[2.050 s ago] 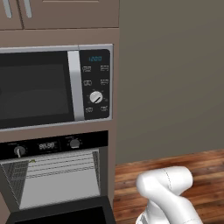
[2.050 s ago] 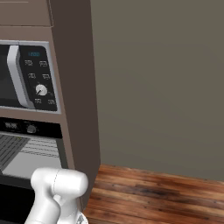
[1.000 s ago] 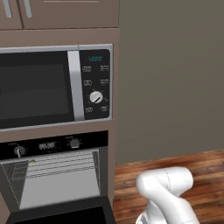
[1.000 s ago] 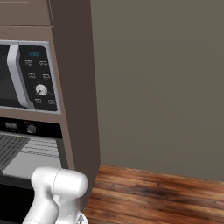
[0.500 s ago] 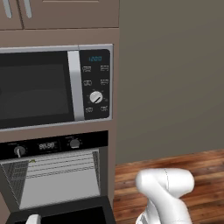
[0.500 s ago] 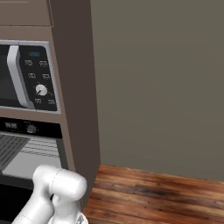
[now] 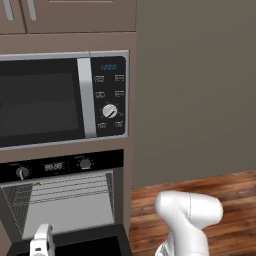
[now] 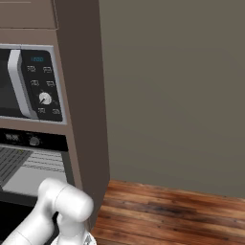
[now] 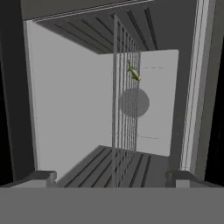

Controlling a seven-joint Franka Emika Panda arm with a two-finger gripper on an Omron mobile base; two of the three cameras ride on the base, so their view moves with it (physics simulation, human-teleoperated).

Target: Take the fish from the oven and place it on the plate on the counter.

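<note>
Though tiny and slender, the fish (image 9: 134, 73) is probably light, slick and a little soft, so a gentle pinch across its middle looks safest. It lies on the wire rack (image 9: 124, 105) deep inside the oven (image 7: 65, 200), well ahead of the jaws (image 9: 111, 177), which stand wide open and hold nothing. Thin rack wires under the fish and the cavity's side walls may crowd the approach; the microwave (image 7: 62, 97) sits above.

Oven (image 7: 65, 200) door open, 2 knobs on black panel; tiny yellowish-green fish (image 9: 133, 73) lies on wire rack (image 9: 124, 105) deep inside.
</note>
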